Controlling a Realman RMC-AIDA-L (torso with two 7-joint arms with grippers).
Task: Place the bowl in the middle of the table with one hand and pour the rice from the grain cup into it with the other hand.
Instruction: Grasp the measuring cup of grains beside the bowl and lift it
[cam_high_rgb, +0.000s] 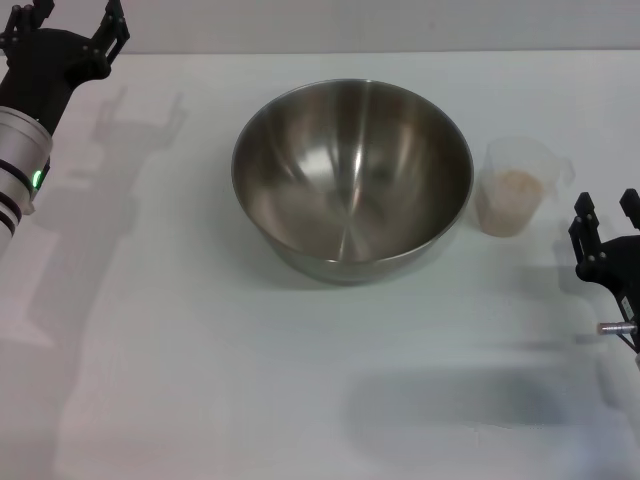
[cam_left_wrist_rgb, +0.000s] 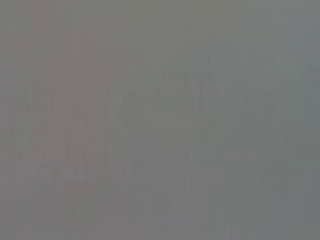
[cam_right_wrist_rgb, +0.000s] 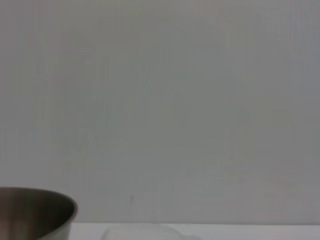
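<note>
With the bowl sitting mid-frame on the table, both spread, empty-looking grippers, left upper left and right at right edge, are still and moving slowly, respectively; the right one seems nearest the rice in the grain cup.

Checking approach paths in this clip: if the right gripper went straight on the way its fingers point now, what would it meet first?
The right gripper points toward the table's far side. The cup of rice sits slightly inboard, so it probably passes just beside it; depth is unclear. The left gripper is parked far off.
</note>
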